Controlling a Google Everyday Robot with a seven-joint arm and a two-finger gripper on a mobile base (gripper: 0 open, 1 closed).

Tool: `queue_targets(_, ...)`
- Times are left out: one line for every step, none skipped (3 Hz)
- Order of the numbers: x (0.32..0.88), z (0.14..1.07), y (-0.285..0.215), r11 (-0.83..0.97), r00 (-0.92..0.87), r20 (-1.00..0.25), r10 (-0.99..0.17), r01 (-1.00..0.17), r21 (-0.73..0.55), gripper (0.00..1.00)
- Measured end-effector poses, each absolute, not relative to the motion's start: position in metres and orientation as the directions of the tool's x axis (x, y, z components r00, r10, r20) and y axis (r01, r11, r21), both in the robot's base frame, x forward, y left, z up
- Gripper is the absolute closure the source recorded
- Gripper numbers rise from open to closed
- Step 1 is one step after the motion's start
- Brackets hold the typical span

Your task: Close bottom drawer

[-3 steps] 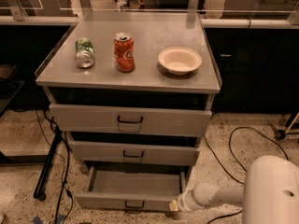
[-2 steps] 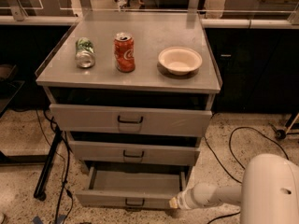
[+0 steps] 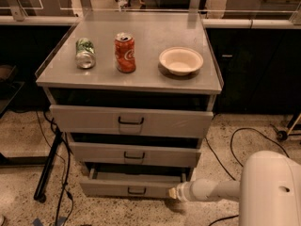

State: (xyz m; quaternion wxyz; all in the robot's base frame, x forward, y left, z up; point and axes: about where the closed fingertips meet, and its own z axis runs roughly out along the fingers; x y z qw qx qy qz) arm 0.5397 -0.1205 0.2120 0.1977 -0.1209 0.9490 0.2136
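The bottom drawer [image 3: 127, 189] is the lowest and narrowest of three grey drawers in the cabinet. It stands pulled out only a little, with a narrow strip of its floor [image 3: 136, 177] showing behind the low front panel and small black handle. My gripper [image 3: 173, 193] is at the end of the white arm [image 3: 211, 190], low at the right, with its tip against the right end of the drawer's front panel.
The two wider drawers above, the top drawer [image 3: 130, 121] and the middle drawer [image 3: 134, 154], stick out slightly. On the cabinet top stand a tipped green can [image 3: 85, 53], an upright red can [image 3: 125, 52] and a white bowl [image 3: 181, 60]. Cables [image 3: 244, 140] lie on the floor at right.
The bottom drawer has slid inward; less of its floor shows now. My gripper has moved in with its front panel.
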Motion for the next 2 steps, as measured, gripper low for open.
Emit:
queue_targets(0.539,0.211,-0.121,0.880,-0.894,-0.424,-0.145,-0.312,0.358,1.00)
queue_targets(0.540,0.196,-0.126,0.893,-0.908,-0.398,-0.129,-0.281,0.352,1.00)
